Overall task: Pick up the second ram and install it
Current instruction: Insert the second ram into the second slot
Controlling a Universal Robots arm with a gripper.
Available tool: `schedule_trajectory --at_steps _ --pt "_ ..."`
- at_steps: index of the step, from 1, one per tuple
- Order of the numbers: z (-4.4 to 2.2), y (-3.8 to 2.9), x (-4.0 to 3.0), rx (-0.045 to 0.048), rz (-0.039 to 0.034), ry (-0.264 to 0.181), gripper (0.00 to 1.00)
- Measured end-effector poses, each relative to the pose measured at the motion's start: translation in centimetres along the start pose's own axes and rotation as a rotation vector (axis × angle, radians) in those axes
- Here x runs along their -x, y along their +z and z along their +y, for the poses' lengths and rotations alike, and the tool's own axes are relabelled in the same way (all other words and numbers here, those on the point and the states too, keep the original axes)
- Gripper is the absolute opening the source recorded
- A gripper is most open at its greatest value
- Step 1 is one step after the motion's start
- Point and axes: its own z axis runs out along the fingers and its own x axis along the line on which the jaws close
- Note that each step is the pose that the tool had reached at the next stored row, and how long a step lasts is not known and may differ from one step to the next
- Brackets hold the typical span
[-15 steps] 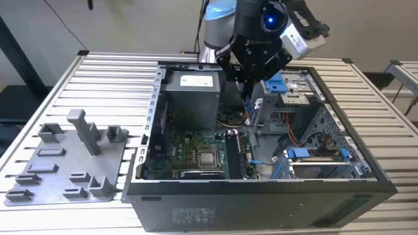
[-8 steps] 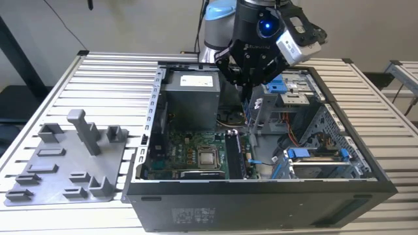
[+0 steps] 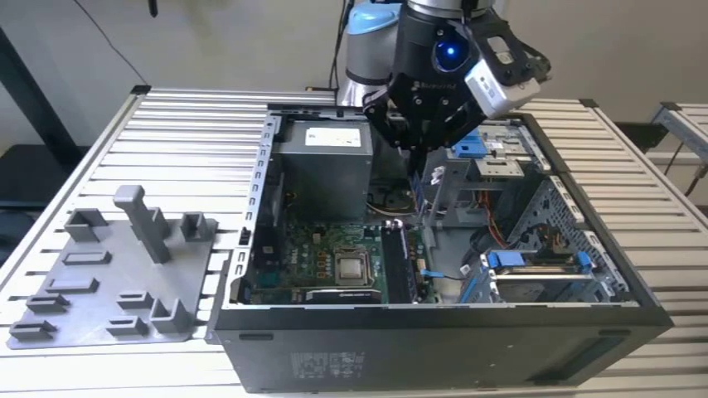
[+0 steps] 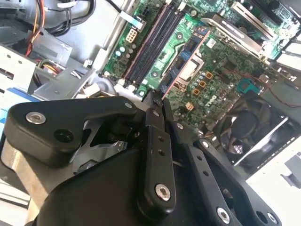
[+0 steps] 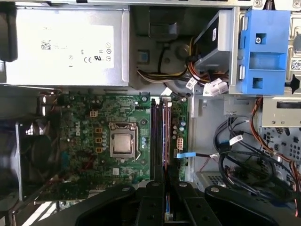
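My gripper (image 3: pixel 414 151) hangs over the open computer case (image 3: pixel 443 319), above the back end of the memory slots. Its fingers are shut on the second ram (image 3: pixel 416 186), a thin dark stick that hangs down from the fingertips. In the second wrist view the ram (image 4: pixel 186 61) sticks out from the shut gripper (image 4: pixel 157 100) towards the green motherboard (image 4: pixel 211 80). In the first wrist view the gripper (image 5: pixel 162 182) sits over the memory slots (image 5: pixel 160 132), and the ram shows edge-on as a thin line. Another dark stick (image 3: pixel 396 261) stands in a slot.
The silver processor (image 5: pixel 122 143) lies beside the slots. A grey power supply (image 3: pixel 321 162) fills the back of the case, with loose cables (image 5: pixel 244 155) and blue drive brackets (image 3: pixel 531 264) on the exterior view's right. A grey tray with posts (image 3: pixel 111 274) lies on the slatted table at the left.
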Motion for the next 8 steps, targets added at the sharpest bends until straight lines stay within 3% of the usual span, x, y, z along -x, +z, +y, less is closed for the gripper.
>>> schedule_trajectory --at_steps 3,8 --pt "0.01 0.44 -0.02 -0.0002 -0.0059 0.011 0.14" --pt "0.03 1.16 -0.06 -0.0014 -0.0053 0.044 0.14"
